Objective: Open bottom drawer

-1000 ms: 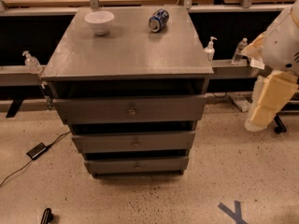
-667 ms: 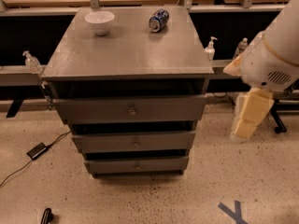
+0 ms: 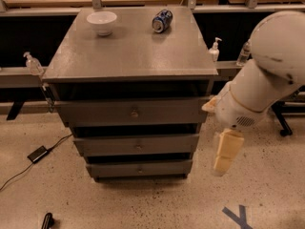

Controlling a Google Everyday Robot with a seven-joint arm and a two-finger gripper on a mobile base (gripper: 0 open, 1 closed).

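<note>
1. The white arm (image 3: 267,70) is reaching in from the right, its rounded, scuffed shell bending down toward the speckled floor (image 3: 143,204).
2. The gripper (image 3: 223,157) is hanging below the wrist, cream and blocky, pointing downward; it is fully open.
3. The bottom drawer (image 3: 162,168) is sitting just left of the gripper at about its height, apart from it, showing a slim grey wooden front with a small round knob (image 3: 139,168).
4. Up and left of the gripper, the grey cabinet (image 3: 128,56) is showing a flat, matte top.
5. Farther up-left, a white round bowl (image 3: 101,22) and a blue can (image 3: 162,20) on its side are resting there.
</note>
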